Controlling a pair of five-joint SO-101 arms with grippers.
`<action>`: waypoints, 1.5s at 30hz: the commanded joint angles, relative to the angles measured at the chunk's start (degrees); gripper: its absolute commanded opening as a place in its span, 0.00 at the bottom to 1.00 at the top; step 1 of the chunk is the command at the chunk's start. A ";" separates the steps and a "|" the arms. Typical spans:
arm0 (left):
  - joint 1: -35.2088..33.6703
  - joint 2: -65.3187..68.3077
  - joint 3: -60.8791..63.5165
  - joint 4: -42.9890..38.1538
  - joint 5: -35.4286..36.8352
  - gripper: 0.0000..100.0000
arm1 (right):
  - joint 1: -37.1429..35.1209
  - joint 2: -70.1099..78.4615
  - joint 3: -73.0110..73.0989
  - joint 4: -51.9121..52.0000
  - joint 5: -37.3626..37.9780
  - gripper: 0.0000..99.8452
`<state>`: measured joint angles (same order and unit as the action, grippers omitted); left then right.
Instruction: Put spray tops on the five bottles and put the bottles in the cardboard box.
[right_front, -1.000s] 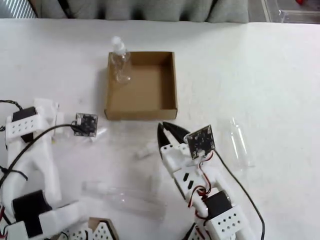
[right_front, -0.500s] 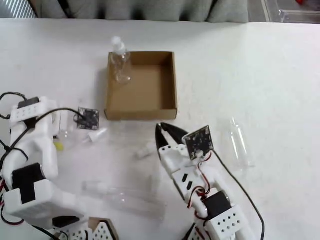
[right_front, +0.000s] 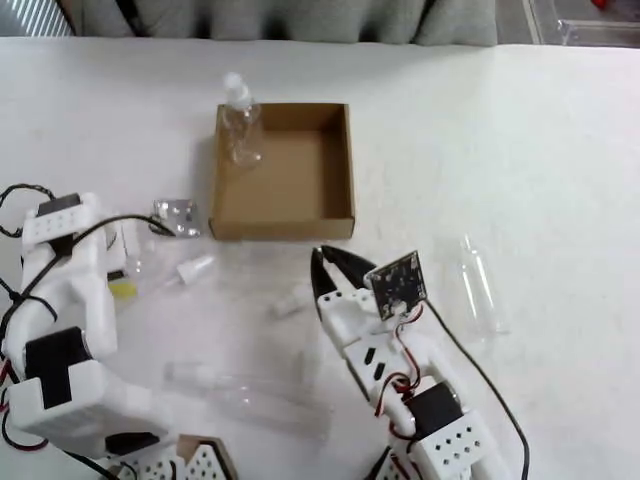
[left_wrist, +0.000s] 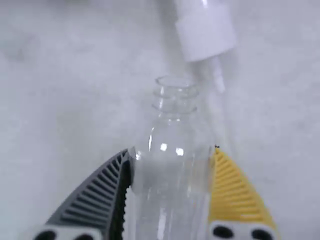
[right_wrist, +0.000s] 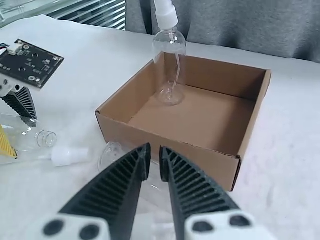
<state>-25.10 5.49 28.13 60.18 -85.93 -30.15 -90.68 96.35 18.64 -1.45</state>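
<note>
Within left hand (left_wrist: 171, 154), seemingly plain clear bottle (left_wrist: 172, 125)

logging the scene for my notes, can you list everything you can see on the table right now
cardboard box: 1, brown, open, mid-table
capped bottle: 1, clear with white spray top, upright in a far corner of the box
open bottle: 1, clear, no top, held in the left gripper
lying bottle: 1, clear, on the table beside the right arm
other bottles: clear, lying near the arms' bases, count unclear
loose spray tops: at least 2, white, one just off the open bottle's mouth, another by the right gripper
table: 1, white
left gripper: grey and yellow, shut on the open bottle
right gripper: black, slightly open, empty, before the box
</note>
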 joint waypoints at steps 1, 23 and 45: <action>1.80 -0.84 -3.08 1.58 16.70 0.06 | -0.04 -0.13 0.79 0.40 0.62 0.02; 1.45 -22.20 -16.26 19.96 103.74 0.06 | -4.35 -0.13 0.79 5.23 0.62 0.02; -18.24 -22.90 -10.02 5.71 113.14 0.06 | -21.67 9.45 -5.89 4.88 2.99 0.02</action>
<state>-42.68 -14.81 21.89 66.59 26.33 -51.08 -86.55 95.03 25.58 -1.10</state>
